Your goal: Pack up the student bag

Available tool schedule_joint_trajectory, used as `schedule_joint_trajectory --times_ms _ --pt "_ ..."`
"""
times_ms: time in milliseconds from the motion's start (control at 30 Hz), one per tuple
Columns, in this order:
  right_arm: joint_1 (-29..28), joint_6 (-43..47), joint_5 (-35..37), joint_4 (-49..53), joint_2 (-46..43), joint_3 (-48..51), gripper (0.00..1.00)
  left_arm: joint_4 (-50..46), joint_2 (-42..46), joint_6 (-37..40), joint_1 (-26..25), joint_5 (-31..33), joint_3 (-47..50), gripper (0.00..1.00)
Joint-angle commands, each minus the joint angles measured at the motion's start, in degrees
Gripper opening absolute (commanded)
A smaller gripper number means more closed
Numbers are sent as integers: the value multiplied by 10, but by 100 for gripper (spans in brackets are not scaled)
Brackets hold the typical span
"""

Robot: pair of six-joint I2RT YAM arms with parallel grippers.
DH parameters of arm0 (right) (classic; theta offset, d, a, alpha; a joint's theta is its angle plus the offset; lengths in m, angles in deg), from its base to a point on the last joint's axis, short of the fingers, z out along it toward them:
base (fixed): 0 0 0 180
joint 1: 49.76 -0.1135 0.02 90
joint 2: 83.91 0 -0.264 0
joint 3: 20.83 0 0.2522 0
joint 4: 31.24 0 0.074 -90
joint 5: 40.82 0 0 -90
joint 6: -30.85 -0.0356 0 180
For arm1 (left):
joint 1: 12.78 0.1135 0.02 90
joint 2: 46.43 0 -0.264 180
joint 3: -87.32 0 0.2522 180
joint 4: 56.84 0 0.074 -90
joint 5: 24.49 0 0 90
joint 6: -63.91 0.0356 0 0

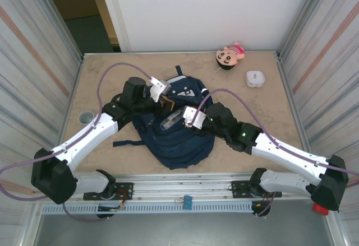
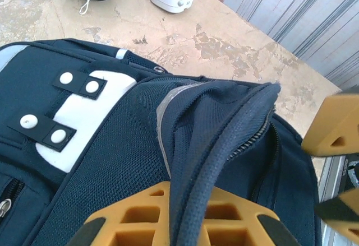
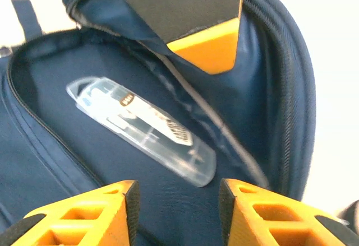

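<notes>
left claw (image 2: 185, 223) clamps student bag (image 2: 112, 162) flap | right claw (image 3: 176, 198) gaping above opening

student bag (image 1: 175, 145): matt woven cloth; case (image 3: 146, 128): clr glossy smooth plastic.

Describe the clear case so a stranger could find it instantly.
Find the navy student bag at the centre of the table. Inside its unzipped compartment, on blue fabric, lies the clear case. It is long and see-through, unlike the pink doll and the white box, which sit beyond the bag.
</notes>
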Motion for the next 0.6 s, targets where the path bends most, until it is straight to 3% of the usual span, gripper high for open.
schedule_joint_trajectory --times_ms 0,67,167,567 --pt "-7 -247 15 -22 14 14 42 111 15 -38 4 -36 -13 0" --pt "-16 -334 58 -25 23 19 41 118 14 -51 4 -36 -12 0" --pt "-34 -390 85 -68 34 44 38 127 13 -61 4 -41 -13 0" --pt "-56 -422 106 -178 166 14 32 143 13 -76 2 -64 -10 0"
